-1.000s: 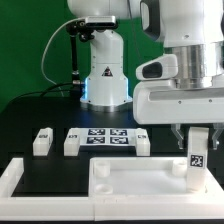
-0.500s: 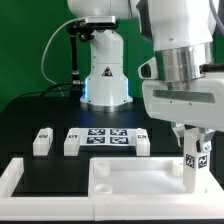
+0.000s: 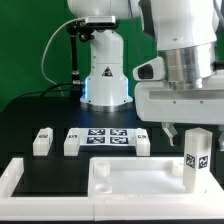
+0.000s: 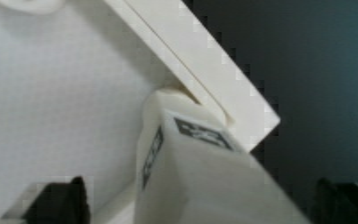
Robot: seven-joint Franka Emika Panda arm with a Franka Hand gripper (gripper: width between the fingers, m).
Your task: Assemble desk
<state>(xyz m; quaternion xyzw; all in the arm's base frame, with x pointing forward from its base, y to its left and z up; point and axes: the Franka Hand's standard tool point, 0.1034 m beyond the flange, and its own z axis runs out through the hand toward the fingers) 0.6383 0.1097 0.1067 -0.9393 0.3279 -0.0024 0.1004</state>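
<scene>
Exterior view: the gripper point(image 3: 192, 127) has just let go, its jaws now spread wide on both sides of the desk leg point(image 3: 197, 152). The leg stands upright at the desktop panel's point(image 3: 130, 178) corner, lower right of the frame. It seems placed. The arm hangs vertically above it.

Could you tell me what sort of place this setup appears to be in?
Most likely a robotics lab bench. A robot arm stands behind a black mat, a marker board lies flat on the mat, and the white desk leg carries a square tag.
</scene>
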